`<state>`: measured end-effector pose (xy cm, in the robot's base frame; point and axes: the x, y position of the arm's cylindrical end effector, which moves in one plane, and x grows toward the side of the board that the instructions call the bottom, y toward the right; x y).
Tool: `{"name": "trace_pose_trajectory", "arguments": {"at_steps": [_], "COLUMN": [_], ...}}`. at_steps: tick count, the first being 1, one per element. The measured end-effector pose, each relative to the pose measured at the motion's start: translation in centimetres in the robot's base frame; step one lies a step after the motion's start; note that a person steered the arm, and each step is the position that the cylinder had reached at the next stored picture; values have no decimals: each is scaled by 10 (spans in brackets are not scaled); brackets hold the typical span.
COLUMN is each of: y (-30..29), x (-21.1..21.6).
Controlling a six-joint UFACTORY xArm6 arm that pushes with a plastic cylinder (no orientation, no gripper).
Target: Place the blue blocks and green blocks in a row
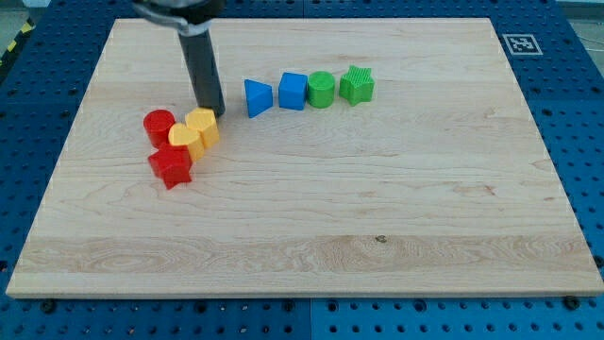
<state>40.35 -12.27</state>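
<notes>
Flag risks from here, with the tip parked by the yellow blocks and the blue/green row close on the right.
1. My tip sits against the upper edge of a yellow block; any push toward the view's bottom-left could drag the whole yellow/red cluster.
2. The blue triangular block lies just to the view's right of the tip; a rightward sweep may knock it.
3. That push could run through the blue cube, green cylinder and green star-like block.

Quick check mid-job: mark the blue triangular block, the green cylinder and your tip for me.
Blue triangular block [257, 97], camera view, on its top face.
Green cylinder block [321, 89], camera view, middle of its round body.
My tip [213, 110], camera view, the rod's lower end, beside the yellow blocks.
</notes>
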Motion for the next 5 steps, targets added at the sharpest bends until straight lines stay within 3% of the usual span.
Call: {"name": "trace_pose_trajectory", "arguments": {"at_steps": [1,5], "y": [14,55], "x": [31,8]}}
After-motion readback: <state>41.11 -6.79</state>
